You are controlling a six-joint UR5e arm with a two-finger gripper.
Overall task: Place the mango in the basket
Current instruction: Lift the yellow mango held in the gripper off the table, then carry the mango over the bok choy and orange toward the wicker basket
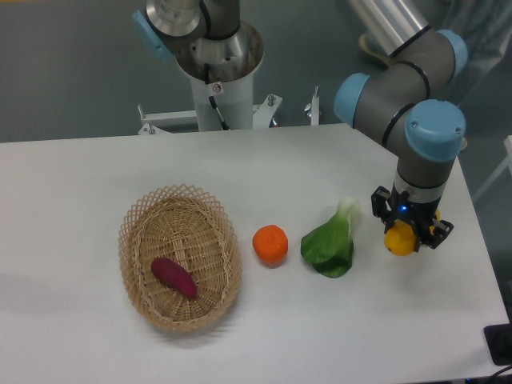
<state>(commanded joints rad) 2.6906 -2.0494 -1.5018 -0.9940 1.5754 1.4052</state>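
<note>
At the right of the table my gripper points down and is shut on the mango, a yellow-orange fruit whose lower end shows between the black fingers. I cannot tell whether the mango rests on the table or hangs just above it. The light tan wicker basket lies far to the left, with a dark purple-red sweet potato inside it.
A round orange citrus fruit and a green leafy vegetable lie on the table between the basket and my gripper. The robot's base column stands behind the table's far edge. The table's right edge is close to the gripper.
</note>
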